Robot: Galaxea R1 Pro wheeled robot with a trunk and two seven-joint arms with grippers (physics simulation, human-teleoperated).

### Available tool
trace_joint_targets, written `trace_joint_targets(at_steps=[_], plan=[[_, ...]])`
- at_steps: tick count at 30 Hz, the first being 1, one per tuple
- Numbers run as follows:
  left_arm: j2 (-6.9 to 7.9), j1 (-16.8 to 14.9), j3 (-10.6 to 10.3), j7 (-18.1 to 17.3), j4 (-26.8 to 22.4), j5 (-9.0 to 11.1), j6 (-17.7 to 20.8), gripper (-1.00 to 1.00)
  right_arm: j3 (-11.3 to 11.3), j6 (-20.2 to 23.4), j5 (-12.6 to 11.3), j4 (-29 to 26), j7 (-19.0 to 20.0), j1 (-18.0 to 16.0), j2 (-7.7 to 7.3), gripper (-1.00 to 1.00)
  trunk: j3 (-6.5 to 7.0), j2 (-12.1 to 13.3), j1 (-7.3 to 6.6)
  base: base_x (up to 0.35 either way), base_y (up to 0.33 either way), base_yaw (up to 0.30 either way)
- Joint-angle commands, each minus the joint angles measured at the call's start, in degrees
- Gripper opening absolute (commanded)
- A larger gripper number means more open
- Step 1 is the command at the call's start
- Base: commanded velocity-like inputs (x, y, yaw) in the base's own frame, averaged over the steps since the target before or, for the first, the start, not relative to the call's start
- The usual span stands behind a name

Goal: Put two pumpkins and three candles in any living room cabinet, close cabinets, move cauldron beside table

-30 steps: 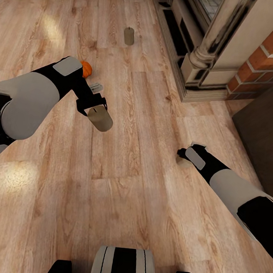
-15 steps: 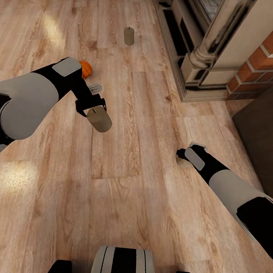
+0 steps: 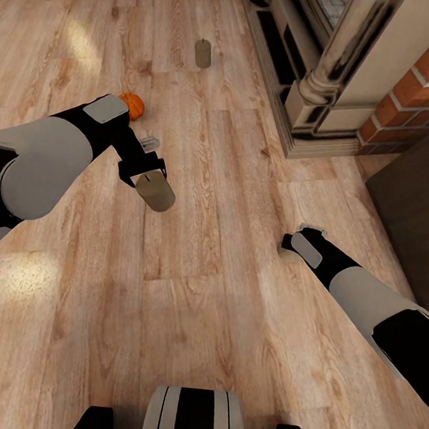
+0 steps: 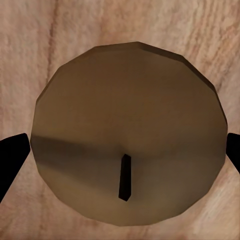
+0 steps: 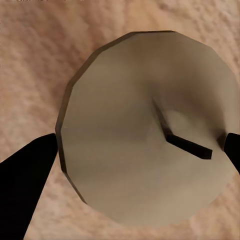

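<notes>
Left pincer (image 3: 151, 177): you are pinching a stubby, faceted tan candle (image 3: 155, 192), tilted above the plank floor (image 3: 185, 316).
Right pincer (image 3: 286, 242): your dark fingers (image 5: 22, 175) are flanking a second matte candle (image 5: 150, 130); contact unclear.
Third candle (image 3: 203, 54): standing upright near the stone fireplace (image 3: 320, 74).
Pumpkin (image 3: 132, 104): rounded, orange, lying on the wood grain.

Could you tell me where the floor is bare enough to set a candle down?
Bare planks lie between the left gripper and right gripper, and nearer the robot's base. Another open strip runs between the standing candle and the fireplace. It is tighter around the pumpkin beside the left arm, and along the dark cabinet.
</notes>
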Motion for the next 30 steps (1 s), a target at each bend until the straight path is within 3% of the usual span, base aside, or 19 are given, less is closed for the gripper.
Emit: trace_joint_targets(at_steps=[1, 30], plan=[[-0.01, 0.01, -0.32, 0.47, -0.06, 0.59, 0.21, -1.00, 0.23, 0.08, -1.17, -0.08, -0.39, 0.01, -0.16, -1.00, -0.04, -0.01, 0.39, 0.000, 0.000, 0.000], [-0.01, 0.33, -0.35, 0.39, -0.02, 0.57, 0.05, -1.00, 0.18, 0.07, -0.97, 1.17, -0.39, 0.01, -0.24, -1.00, -0.04, -0.01, 0.39, 0.000, 0.000, 0.000]])
